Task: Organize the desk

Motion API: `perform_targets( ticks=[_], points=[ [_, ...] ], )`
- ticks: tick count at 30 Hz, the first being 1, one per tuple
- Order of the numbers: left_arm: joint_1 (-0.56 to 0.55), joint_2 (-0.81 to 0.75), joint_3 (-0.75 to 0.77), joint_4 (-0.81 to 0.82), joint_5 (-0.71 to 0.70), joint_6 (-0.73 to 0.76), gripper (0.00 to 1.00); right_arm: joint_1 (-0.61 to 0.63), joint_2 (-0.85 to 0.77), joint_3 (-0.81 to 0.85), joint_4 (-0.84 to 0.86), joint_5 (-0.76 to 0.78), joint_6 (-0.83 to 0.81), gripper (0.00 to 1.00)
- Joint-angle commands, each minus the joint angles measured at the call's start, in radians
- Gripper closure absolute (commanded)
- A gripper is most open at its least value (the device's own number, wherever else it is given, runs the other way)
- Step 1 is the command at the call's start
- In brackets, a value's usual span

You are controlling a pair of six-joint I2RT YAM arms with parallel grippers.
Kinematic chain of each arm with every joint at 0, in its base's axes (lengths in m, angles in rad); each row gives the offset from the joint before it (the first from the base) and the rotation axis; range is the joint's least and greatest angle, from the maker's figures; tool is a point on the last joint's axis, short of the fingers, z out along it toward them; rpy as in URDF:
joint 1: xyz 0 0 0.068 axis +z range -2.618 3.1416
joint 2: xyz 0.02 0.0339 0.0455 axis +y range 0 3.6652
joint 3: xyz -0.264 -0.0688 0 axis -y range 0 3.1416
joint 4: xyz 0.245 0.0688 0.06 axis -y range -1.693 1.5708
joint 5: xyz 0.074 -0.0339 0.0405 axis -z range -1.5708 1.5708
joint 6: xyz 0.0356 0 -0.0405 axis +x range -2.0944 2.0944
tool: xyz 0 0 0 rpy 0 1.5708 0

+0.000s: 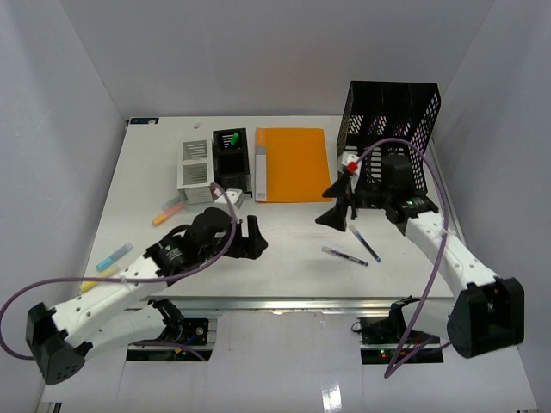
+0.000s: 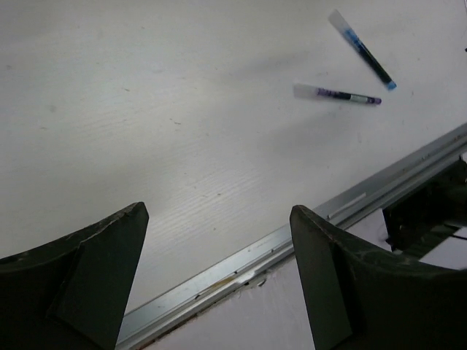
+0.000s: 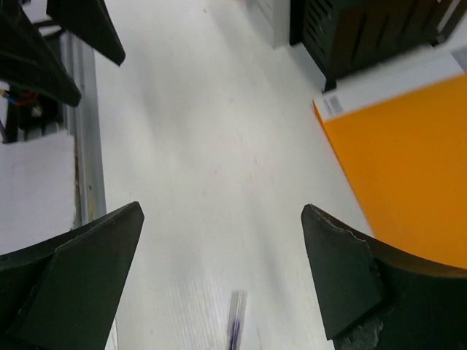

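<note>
Desk (image 1: pixel 284 258) of white board fills the floor between the white walls, with a metal rail (image 1: pixel 301 301) along its front edge. The left gripper (image 1: pixel 250 237) hovers over the middle, near the front edge, fingers spread wide and empty. The right gripper (image 1: pixel 340 211) hovers right of centre, its fingers also wide with nothing between them. Two pens (image 1: pixel 344 255) lie just in front of it. An orange folder (image 1: pixel 293 163) lies toward the far edge, with a black pen pot (image 1: pixel 229 157) and a white box (image 1: pixel 195 170) to its left. A black mesh basket (image 1: pixel 392 129) stands at the far right corner. Highlighters (image 1: pixel 114 255) lie near the left edge.

Pens (image 1: pixel 344 255) are lying on the desk (image 1: pixel 293 232) before me; folder (image 1: pixel 293 163) lying behind them, basket (image 1: pixel 392 120) standing at its right.
</note>
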Motion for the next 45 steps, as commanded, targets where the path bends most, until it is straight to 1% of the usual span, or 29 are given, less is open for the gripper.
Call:
perform_targets(
  ticks=[1, 4, 6, 8, 9, 12, 14, 16, 18, 20, 24, 25, 29, 33, 37, 39, 42, 45],
  points=[
    [0.015, 0.184, 0.092, 0.089, 0.357, 0.169, 0.15, -0.154, -0.178, -0.101, -0.092, -0.021, -0.143, 0.04],
    [0.013, 0.342, 0.122, 0.207, 0.45, 0.155, 0.16, -0.251, -0.26, -0.204, -0.098, -0.014, -0.13, 0.04],
    [0.013, 0.425, 0.146, 0.268, 0.468, 0.076, 0.16, -0.31, -0.327, -0.257, -0.05, 0.017, -0.072, 0.04],
    [0.013, 0.511, 0.177, 0.308, 0.451, -0.043, 0.16, -0.385, -0.365, -0.299, 0.012, 0.055, 0.002, 0.04],
    [0.013, 0.543, 0.193, 0.314, 0.441, -0.092, 0.16, -0.411, -0.38, -0.319, 0.032, 0.064, 0.022, 0.05],
    [0.01, 0.667, 0.241, 0.307, 0.381, -0.304, 0.15, -0.489, -0.447, -0.409, 0.119, 0.082, 0.072, 0.05],
    [0.004, 0.708, 0.266, 0.293, 0.34, -0.443, 0.2, -0.531, -0.481, -0.438, 0.13, 0.105, 0.075, 0.06],
    [-0.01, 0.764, 0.297, 0.261, 0.291, -0.58, 0.21, -0.562, -0.501, -0.449, 0.134, 0.133, 0.083, 0.06],
    [-0.028, 0.822, 0.354, 0.203, 0.255, -0.67, 0.22, -0.576, -0.504, -0.448, 0.14, 0.157, 0.106, 0.06],
    [-0.043, 0.869, 0.419, 0.083, 0.202, -0.761, 0.21, -0.583, -0.504, -0.444, 0.164, 0.174, 0.115, 0.06],
    [-0.078, 1.015, 0.625, -0.164, 0.135, -0.923, 0.17, -0.584, -0.504, -0.438, 0.164, 0.187, 0.126, 0.06],
    [-0.087, 1.051, 0.659, -0.181, 0.131, -0.955, 0.17, -0.586, -0.506, -0.436, 0.165, 0.189, 0.13, 0.06],
    [-0.105, 1.133, 0.734, -0.224, 0.141, -1.01, 0.23, -0.592, -0.516, -0.434, 0.166, 0.19, 0.138, 0.06],
    [-0.108, 1.242, 0.852, -0.31, 0.177, -1.014, 0.26, -0.597, -0.526, -0.432, 0.166, 0.172, 0.149, 0.06],
    [-0.113, 1.287, 0.925, -0.361, 0.174, -1.032, 0.32, -0.599, -0.535, -0.432, 0.166, 0.164, 0.155, 0.06],
    [-0.113, 1.324, 0.998, -0.417, 0.159, -1.036, 0.37, -0.6, -0.538, -0.431, 0.167, 0.158, 0.158, 0.06],
    [-0.116, 1.398, 1.123, -0.5, 0.128, -1.024, 0.39, -0.6, -0.541, -0.432, 0.167, 0.155, 0.16, 0.06],
    [-0.115, 1.463, 1.212, -0.597, 0.115, -1.013, 0.4, -0.601, -0.546, -0.43, 0.167, 0.155, 0.162, 0.06]
  ],
)
